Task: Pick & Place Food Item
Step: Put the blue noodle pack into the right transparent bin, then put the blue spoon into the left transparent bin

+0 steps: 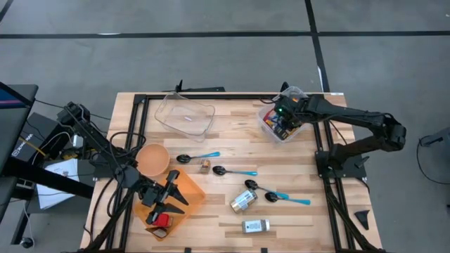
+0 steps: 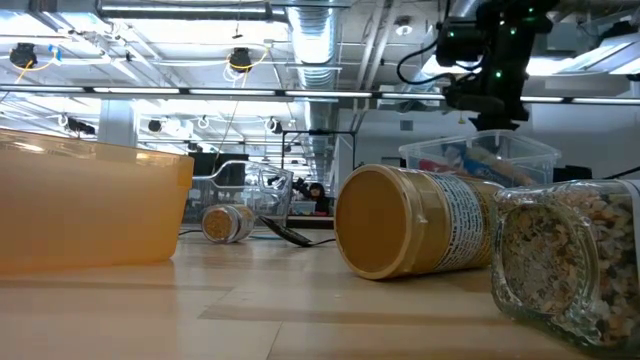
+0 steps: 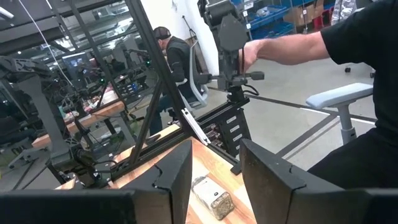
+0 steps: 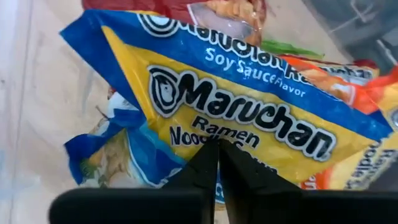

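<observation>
Right gripper [image 4: 217,163], fingers pressed together, hangs over ramen packet [image 4: 236,118] in bin [image 1: 281,121] on wooden table [image 1: 295,211]

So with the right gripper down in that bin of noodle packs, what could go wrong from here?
The right gripper has its fingers together against the yellow ramen pack, so it may pinch only wrapper and slip or tear. Other packs are crowded around it in the bin, so one could get dragged out too. The left gripper waits over the orange tray.

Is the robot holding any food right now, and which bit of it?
Not that I can see. The right gripper is shut, down in the food bin against the ramen packet. The left gripper is open and empty.
</observation>
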`<move>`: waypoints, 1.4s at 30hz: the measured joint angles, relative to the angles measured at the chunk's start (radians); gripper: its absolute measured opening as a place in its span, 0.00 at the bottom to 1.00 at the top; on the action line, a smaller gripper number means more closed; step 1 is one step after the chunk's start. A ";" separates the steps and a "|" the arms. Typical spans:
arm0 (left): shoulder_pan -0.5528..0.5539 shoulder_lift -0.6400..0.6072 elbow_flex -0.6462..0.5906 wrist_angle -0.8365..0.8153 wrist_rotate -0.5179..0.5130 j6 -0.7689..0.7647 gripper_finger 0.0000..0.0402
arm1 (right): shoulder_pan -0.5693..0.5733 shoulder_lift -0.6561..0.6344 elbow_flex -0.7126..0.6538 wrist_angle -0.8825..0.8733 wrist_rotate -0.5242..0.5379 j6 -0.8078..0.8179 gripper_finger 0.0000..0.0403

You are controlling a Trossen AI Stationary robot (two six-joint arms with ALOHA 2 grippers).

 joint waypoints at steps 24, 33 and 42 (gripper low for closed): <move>0.000 0.000 0.000 0.000 0.000 0.003 0.31 | 0.565 -0.277 0.006 0.467 -0.058 0.030 0.06; -0.002 0.000 0.000 -0.004 -0.048 0.004 0.31 | 0.915 -0.110 0.005 0.520 -0.053 0.289 0.25; -0.002 -0.056 0.000 -0.015 -0.108 0.070 0.31 | 1.095 0.029 0.006 0.389 -0.052 0.719 0.43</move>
